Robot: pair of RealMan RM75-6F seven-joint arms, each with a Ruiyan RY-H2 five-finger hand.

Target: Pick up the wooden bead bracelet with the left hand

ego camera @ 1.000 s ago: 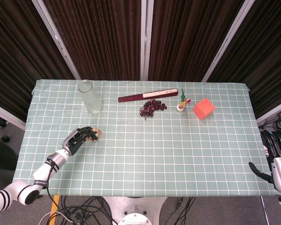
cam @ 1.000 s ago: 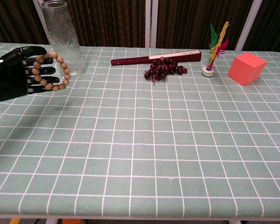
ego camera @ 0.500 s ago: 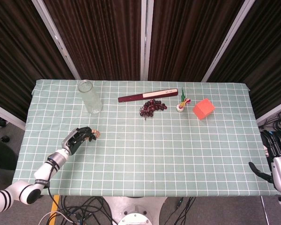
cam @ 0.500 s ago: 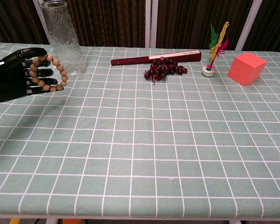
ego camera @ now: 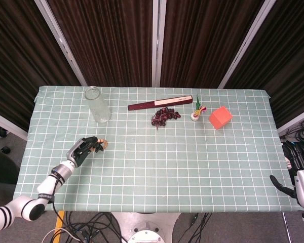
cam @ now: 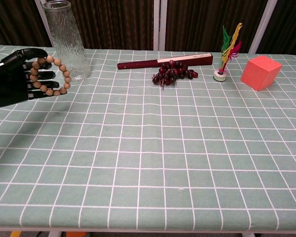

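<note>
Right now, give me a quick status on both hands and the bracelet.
Left hand holds the wooden bead bracelet, lifted off the table. Right hand open at the table's edge, idle. Glass vase stands close behind the bracelet.

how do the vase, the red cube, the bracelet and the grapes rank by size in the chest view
Largest to smallest as they look:
1. vase
2. cube and grapes, too close to rank
3. bracelet, about the cube's size too; it hangs on the left hand, nearer the camera, so its place is unsure
</note>
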